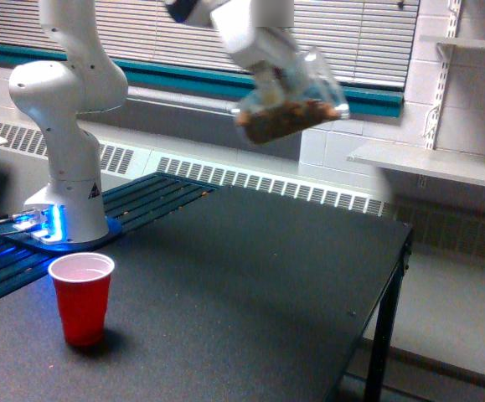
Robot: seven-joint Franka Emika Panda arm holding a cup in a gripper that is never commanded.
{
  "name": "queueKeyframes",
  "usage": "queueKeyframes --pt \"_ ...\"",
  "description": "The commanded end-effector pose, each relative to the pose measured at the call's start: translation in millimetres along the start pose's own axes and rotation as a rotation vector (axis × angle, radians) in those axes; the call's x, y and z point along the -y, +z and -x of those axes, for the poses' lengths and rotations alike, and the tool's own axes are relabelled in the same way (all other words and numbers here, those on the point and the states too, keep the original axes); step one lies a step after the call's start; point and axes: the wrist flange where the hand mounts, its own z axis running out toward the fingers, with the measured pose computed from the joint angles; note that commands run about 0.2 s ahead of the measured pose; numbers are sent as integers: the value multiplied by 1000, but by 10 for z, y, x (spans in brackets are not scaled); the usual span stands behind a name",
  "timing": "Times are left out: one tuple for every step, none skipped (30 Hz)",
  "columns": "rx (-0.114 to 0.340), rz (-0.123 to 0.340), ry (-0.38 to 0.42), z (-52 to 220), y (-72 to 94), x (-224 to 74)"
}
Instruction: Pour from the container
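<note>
- The container (291, 109) hangs high over the far middle of the table (250, 276), tipped nearly on its side, brown crumbly bits lying along its lower wall
- The gripper (269, 74) holds it from above; the picture is blurred there, so I cannot tell just how the jaws sit, though they appear clamped on it
- The red cup (81, 299) stands upright near the table's front corner on the exterior view's left, well apart from the container
- Judged step: carrying toward the cup, nothing poured yet
- Next calls for crossing above the cup's mouth, then tipping further
- The arm (66, 126) rises from its base at the left and reaches across overhead
</note>
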Motion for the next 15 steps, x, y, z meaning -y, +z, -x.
queueKeyframes --pt "-23 24 -80 11 -129 -471" --pt "-23 30 -80 27 -139 -549" --pt "-25 37 -82 45 -153 -638" --pt "-23 42 -84 66 -157 -700" --pt "-19 46 -86 99 -160 -771" --pt "-17 52 -87 129 -166 -844" --pt "-17 59 -88 162 -176 -930" --pt "-15 63 -89 195 -179 -989" --pt "-12 66 -90 235 -180 -1051" --pt "-9 71 -91 276 -186 -1122" --pt "-6 74 -92 318 -195 -1185" --pt "-6 77 -90 349 -204 -1240" --pt "-7 83 -89 384 -218 -1309" --pt "-5 88 -91 424 -227 -1371" --pt "-2 90 -90 471 -232 -1427"
